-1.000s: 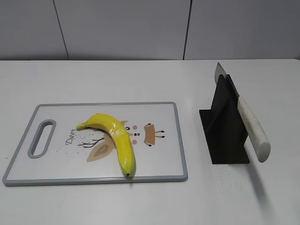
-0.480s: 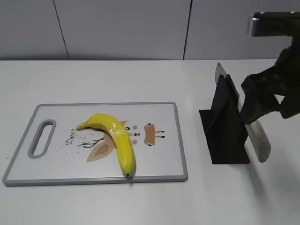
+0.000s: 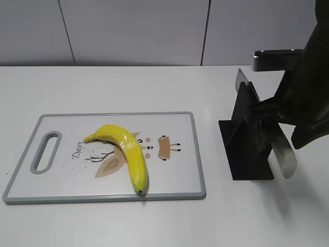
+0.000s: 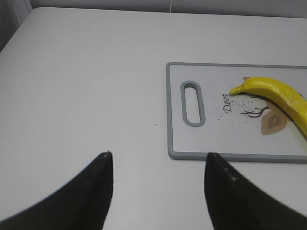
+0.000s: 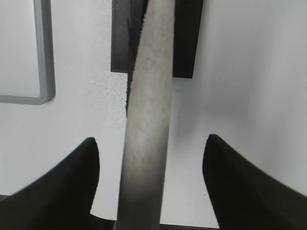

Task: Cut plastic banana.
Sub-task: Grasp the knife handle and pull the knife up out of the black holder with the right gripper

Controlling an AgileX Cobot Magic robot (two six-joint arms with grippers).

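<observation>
The plastic banana (image 3: pixel 127 153) lies curved on the white cutting board (image 3: pixel 175 175), its dark tip toward the front edge; it also shows in the left wrist view (image 4: pixel 278 93). A knife with a pale speckled handle (image 3: pixel 282 157) rests slanted in a black stand (image 3: pixel 247 139). My right gripper (image 5: pixel 151 143) is open, its two fingers on either side of the knife handle (image 5: pixel 146 129) without touching it. My left gripper (image 4: pixel 158 160) is open and empty over bare table, left of the board (image 4: pixel 175 120); it is out of the exterior view.
The board has a grey rim, a handle slot (image 3: pixel 46 151) at its left end and a deer drawing. The black stand (image 5: pixel 187 38) sits to the right of the board. A grey wall runs behind the white table.
My right arm has come into the exterior view from the right and dropped over the knife handle, now straddling it. The banana, board and knife have not moved.
</observation>
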